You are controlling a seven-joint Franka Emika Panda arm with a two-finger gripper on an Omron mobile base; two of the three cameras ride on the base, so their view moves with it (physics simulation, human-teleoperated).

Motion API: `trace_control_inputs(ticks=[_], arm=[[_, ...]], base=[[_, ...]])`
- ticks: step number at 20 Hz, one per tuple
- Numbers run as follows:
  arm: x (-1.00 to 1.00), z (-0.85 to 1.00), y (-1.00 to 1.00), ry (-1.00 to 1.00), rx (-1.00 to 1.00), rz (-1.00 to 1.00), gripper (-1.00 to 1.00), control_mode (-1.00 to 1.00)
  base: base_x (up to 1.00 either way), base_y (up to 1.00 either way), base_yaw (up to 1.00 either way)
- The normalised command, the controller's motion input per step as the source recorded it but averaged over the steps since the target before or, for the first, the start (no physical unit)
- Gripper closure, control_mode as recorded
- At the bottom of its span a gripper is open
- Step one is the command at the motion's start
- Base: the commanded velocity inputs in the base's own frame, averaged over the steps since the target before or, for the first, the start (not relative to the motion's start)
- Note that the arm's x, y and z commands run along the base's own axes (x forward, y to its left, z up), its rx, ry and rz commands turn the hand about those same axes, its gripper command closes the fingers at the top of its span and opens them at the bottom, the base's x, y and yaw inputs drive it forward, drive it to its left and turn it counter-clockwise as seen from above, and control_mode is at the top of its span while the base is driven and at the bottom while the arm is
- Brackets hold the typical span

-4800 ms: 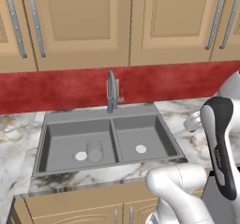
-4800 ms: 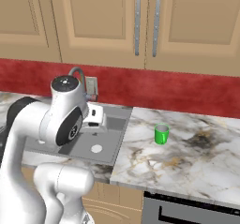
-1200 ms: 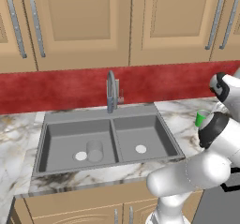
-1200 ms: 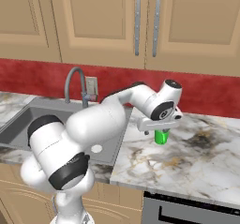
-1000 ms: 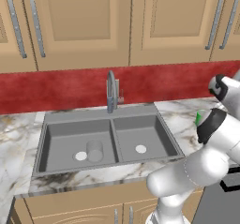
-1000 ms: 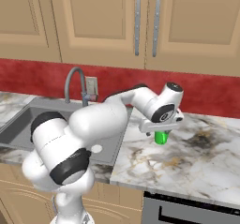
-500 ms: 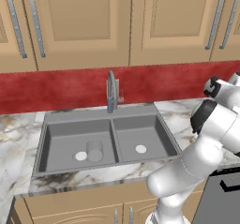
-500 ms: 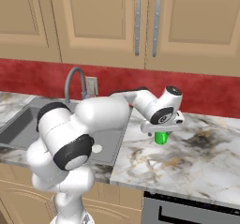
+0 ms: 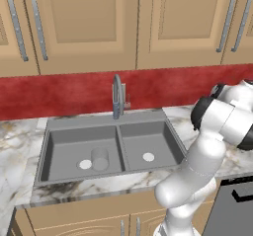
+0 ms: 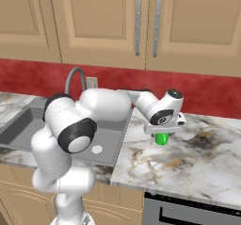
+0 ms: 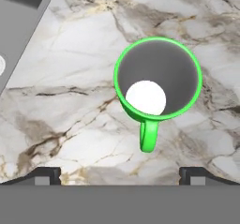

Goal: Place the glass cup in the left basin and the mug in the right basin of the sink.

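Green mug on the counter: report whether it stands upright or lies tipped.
Upright. The hand view looks straight down into the green mug: round rim, pale bottom inside. In the right base view it stands on the marble counter.

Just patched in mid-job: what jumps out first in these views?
The bright green mug stands upright on the marble counter to the right of the sink, seen from straight above in the hand view with its handle toward the open gripper, which hangs just over it. The glass cup already stands in the left basin beside the drain, while the right basin holds nothing.
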Motion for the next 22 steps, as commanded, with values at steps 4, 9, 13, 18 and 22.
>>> trace_control_inputs(ticks=[4, 9, 13, 18, 22], arm=[[0.25, -0.14, -0.17, 0.00, 0.00, 0.00, -1.00, -1.00], [0.22, -0.13, -0.14, -0.01, 0.00, 0.00, -1.00, -1.00], [0.22, -0.08, -0.10, -0.01, 0.00, 0.00, -1.00, -1.00], [0.22, -0.06, -0.07, -0.01, 0.00, 0.00, -1.00, -1.00], [0.18, -0.06, -0.05, -0.03, 0.00, 0.00, -1.00, -1.00]], base=[[0.00, 0.00, 0.00], [0.00, 0.00, 0.00], [0.00, 0.00, 0.00], [0.00, 0.00, 0.00], [0.00, 0.00, 0.00]])
